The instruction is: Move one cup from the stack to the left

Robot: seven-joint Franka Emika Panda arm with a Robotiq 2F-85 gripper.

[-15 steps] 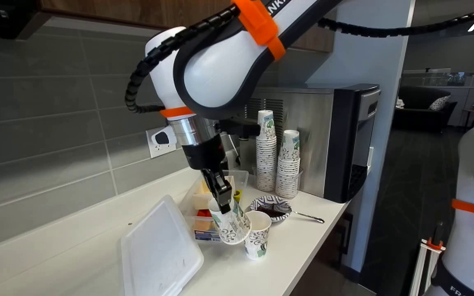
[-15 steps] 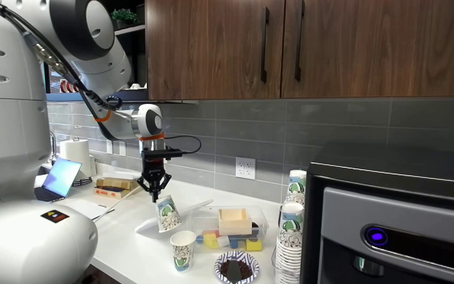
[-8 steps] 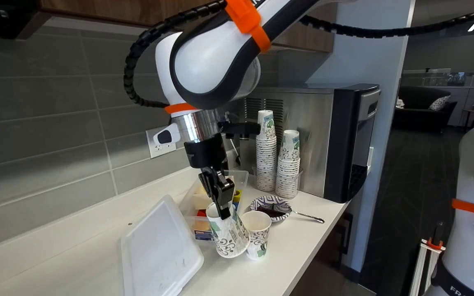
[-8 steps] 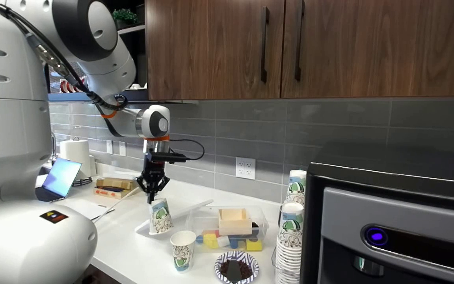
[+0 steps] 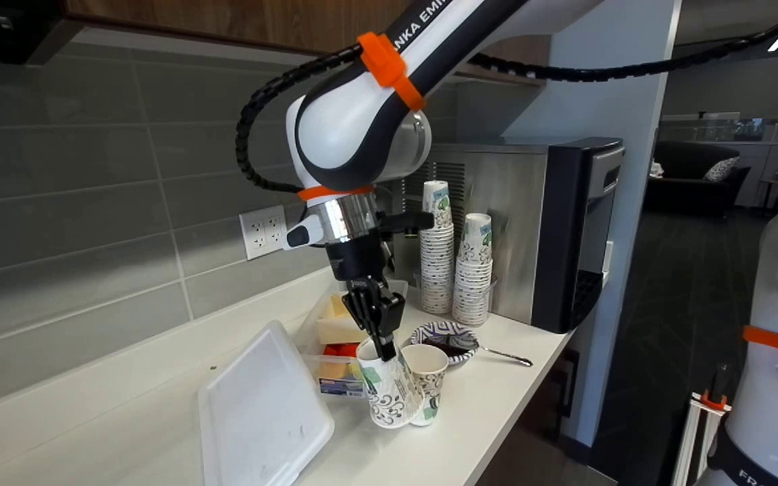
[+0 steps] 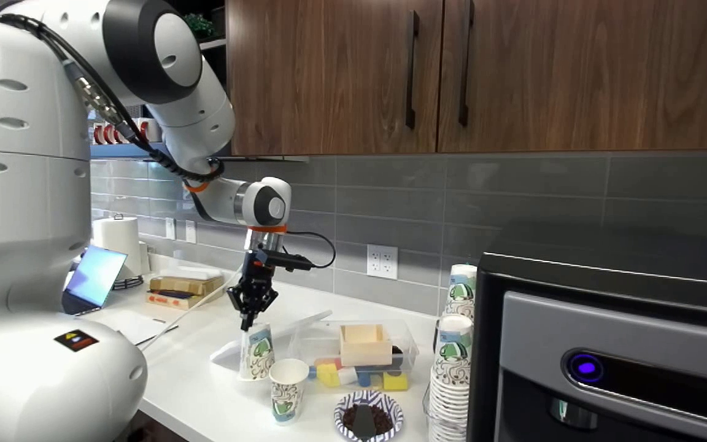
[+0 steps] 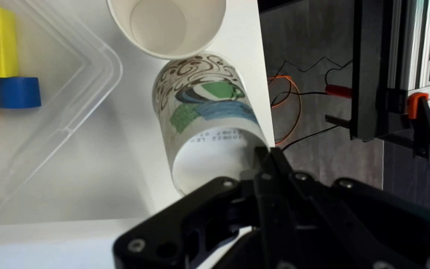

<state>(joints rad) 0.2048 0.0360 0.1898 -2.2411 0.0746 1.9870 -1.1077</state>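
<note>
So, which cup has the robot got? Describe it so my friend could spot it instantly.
Start at the big metal-sided machine and come along the white counter, past the patterned bowl, to an upright paper cup. Right beside it is the held cup, pinched by the black gripper. Unlike that upright one, it is upside down and tilted, base up.

in an exterior view the gaze is slanting down along the counter (image 5: 375,459); in an exterior view it's facing the tiled wall (image 6: 513,190). both are sharing the upturned cup (image 5: 389,395); the wrist view is peering closely down.
</note>
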